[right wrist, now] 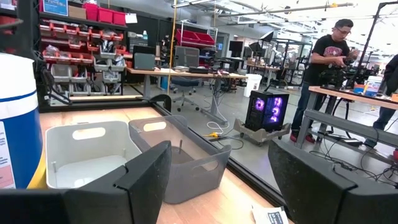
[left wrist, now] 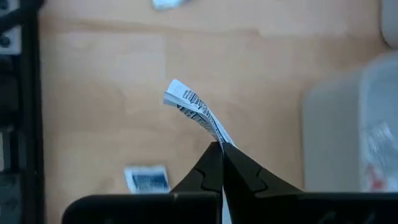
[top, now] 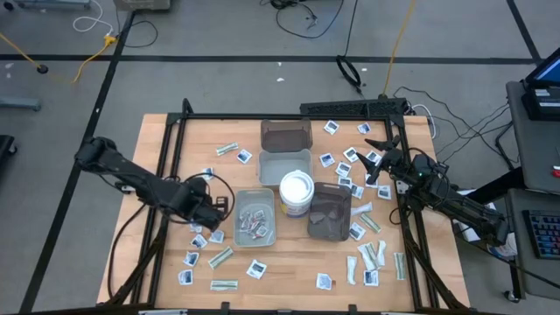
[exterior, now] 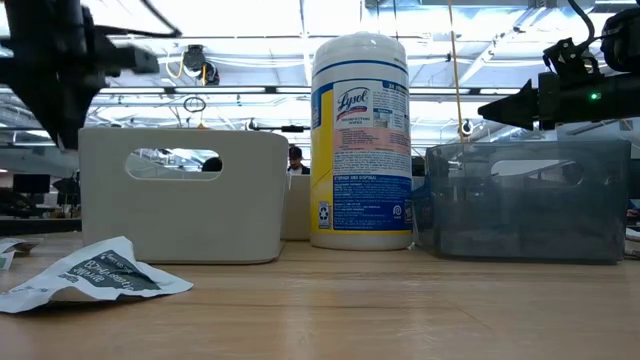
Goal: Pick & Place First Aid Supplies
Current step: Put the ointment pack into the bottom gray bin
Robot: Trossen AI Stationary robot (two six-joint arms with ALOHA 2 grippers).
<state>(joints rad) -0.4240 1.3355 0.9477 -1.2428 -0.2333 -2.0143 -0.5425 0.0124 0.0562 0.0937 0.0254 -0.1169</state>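
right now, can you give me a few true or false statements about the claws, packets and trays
1. The left claw is shut on a packet. True.
2. The right claw is shut on a packet. False: it is open and holds nothing.
3. The white tub lies on its side. False: it stands upright among the trays.
4. The light tray nearest the left claw already holds packets. True.
5. Loose packets lie on the table. True.

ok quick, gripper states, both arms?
Left gripper: shut on a white packet, above the table beside the grey tray.
Right gripper: open, empty, raised over the table's right side.
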